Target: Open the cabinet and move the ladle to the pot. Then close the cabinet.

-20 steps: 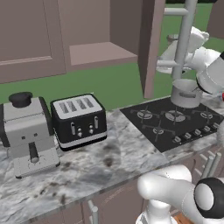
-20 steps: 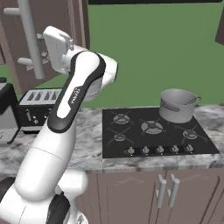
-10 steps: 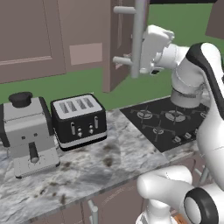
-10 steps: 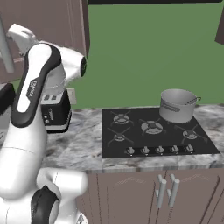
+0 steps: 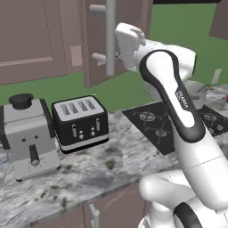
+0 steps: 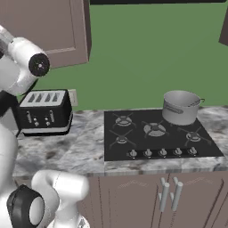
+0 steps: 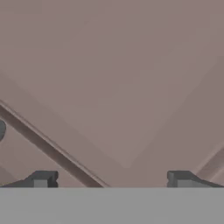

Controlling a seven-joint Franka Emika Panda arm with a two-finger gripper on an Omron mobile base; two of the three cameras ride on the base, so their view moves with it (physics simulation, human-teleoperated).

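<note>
The cabinet [image 5: 26,40] hangs above the counter, and its door [image 5: 129,18] with a long silver bar handle [image 5: 110,38] stands ajar. My gripper [image 5: 120,50] is at the door's face beside that handle. Its fingertips [image 7: 41,179] are wide apart and open, close against the mauve panel [image 7: 113,87], with nothing between them. The grey pot [image 6: 180,107] sits on the hob's back right burner, also partly seen behind my arm [image 5: 196,88]. A thin grey rod [image 6: 200,101] juts from its rim; I cannot tell whether it is the ladle.
A black toaster [image 5: 80,122] and a grey coffee machine [image 5: 29,133] stand on the marble counter [image 5: 111,164] left of the black hob [image 6: 156,133]. Low cabinet doors with short handles [image 6: 169,196] lie beneath.
The cabinet door has swung steadily to the left, and my hand has moved left with it, staying at its face. The jaws stayed open.
</note>
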